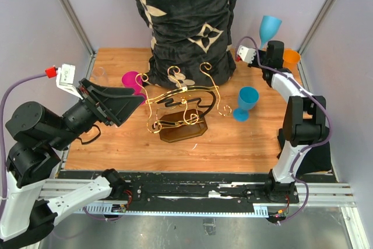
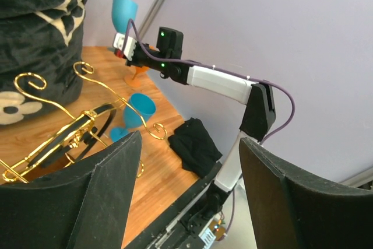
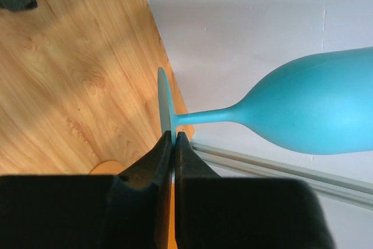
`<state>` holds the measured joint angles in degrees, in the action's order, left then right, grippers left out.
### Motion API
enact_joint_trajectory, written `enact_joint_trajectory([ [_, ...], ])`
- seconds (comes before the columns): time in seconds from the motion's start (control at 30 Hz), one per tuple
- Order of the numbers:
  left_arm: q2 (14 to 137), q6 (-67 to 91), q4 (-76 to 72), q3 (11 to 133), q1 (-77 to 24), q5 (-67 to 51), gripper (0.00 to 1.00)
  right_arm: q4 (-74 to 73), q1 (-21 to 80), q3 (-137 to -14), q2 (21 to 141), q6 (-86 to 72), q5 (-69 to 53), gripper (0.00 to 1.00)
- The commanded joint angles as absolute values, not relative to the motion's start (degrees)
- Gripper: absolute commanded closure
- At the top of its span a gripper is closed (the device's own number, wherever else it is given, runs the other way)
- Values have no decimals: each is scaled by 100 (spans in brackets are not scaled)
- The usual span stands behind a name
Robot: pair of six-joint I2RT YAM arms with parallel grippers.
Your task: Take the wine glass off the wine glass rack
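My right gripper (image 3: 173, 138) pinches the thin foot of the blue wine glass (image 3: 309, 109), jaws pressed almost together. It holds the glass aloft at the far right corner of the table (image 1: 233, 144), well apart from the gold wine glass rack (image 1: 180, 106) at mid-table. My left gripper (image 2: 189, 144) hovers beside the rack, jaws spread, gripping nothing.

A robotics lab cell: plain lilac wall panels (image 1: 29, 16), an aluminium mounting rail (image 1: 332, 193), a wooden tabletop (image 1: 245, 144).
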<state>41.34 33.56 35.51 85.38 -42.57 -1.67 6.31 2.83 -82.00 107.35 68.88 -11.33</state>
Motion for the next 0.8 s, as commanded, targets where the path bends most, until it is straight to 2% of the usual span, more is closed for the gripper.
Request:
enact_joint_trajectory([
  [0.0,4169,3045,3307,8570,-4263,-46,27,1728,0,-7766,10979,7332,-1881,99],
  [0.27,4343,3006,3264,8569,-4263,-2,27,3157,-313,-7261,11700,7332,-2431,99],
  [0.77,4654,2826,3355,8873,-4263,-25,27,3702,-404,-7406,12768,7332,-2036,99],
])
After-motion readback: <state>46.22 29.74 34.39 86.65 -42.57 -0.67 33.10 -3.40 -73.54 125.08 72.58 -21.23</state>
